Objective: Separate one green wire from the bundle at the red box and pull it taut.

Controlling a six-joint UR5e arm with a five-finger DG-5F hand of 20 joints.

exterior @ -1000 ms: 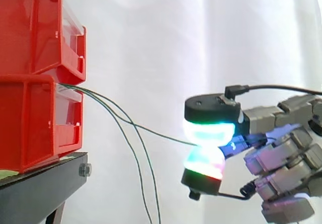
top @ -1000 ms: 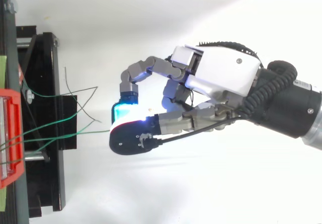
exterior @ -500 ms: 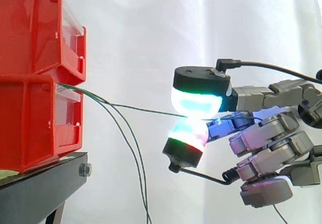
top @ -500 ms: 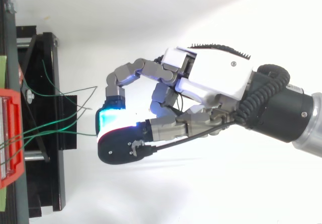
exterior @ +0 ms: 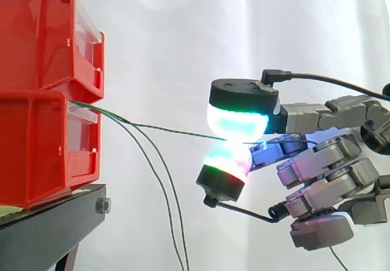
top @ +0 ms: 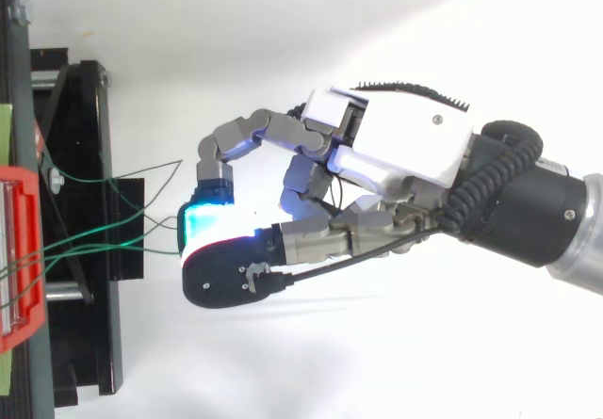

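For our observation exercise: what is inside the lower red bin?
Green wires leave the lower red bin at its top front edge; one green wire runs to the robot hand, pinched between its pads. Their ends inside are covered by the bin's red wall.

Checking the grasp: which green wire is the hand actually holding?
The wire running nearly straight from the lower bin to the hand, pinched between its pads. The other two wires hang loose, drooping down.
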